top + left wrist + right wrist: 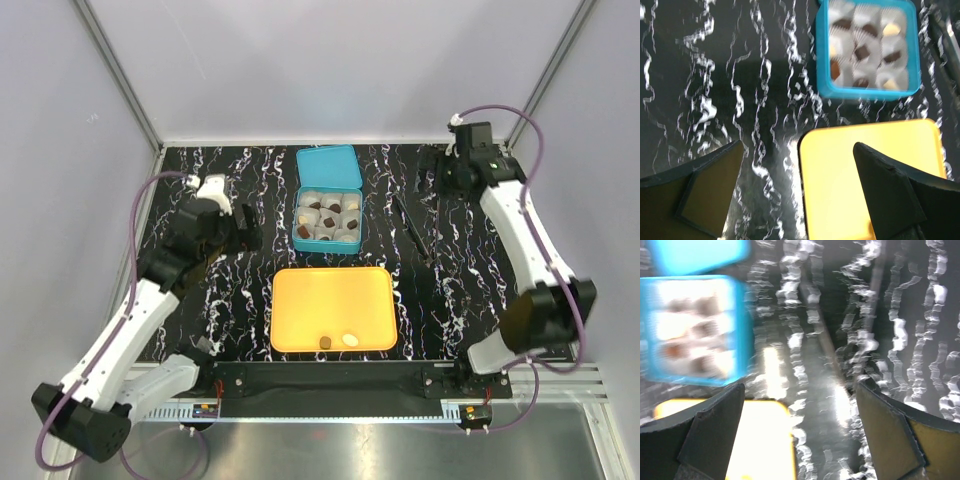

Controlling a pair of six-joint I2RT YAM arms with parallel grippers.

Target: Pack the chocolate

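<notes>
Sitting in the paper cups (345, 236) of the blue box (865, 93), most chocolate (328, 222) is dark brown, some cream. A dark piece (326, 342) and a cream piece (350, 340) lie at the near edge of the tray (330, 300). I see the left end effector (797, 146) and right end effector (800, 386) both spread wide, holding and touching nothing, above the tabletop (420, 300).

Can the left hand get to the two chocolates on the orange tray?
Probably yes. The left hand is open and empty close to the orange tray, and the dark chocolate and the white chocolate lie uncovered near its front edge, nothing between.
</notes>
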